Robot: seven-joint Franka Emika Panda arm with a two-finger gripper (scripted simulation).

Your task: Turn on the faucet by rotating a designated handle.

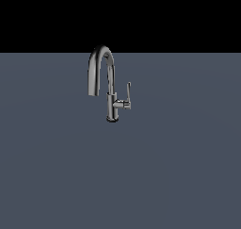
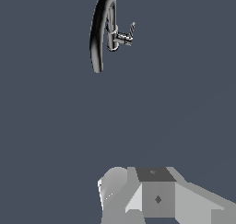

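Note:
The faucet (image 1: 111, 101) is a dark glossy gooseneck tap standing on a flat blue-grey surface, its arched spout curving toward the exterior view's left. The handle (image 1: 128, 90) is a slim lever pointing upward from a short stub on the side toward the exterior view's right. In the wrist view the faucet (image 2: 97, 34) and its handle (image 2: 131, 30) show from above, far from the camera. Pale grey parts of my gripper (image 2: 147, 181) fill that picture's lower edge, well apart from the faucet. Its fingers are not clear enough to read. No arm shows in the exterior view.
The blue-grey surface (image 1: 120, 176) runs flat around the faucet on all sides, ending at a straight far edge against black background (image 1: 120, 16). Nothing else stands on it.

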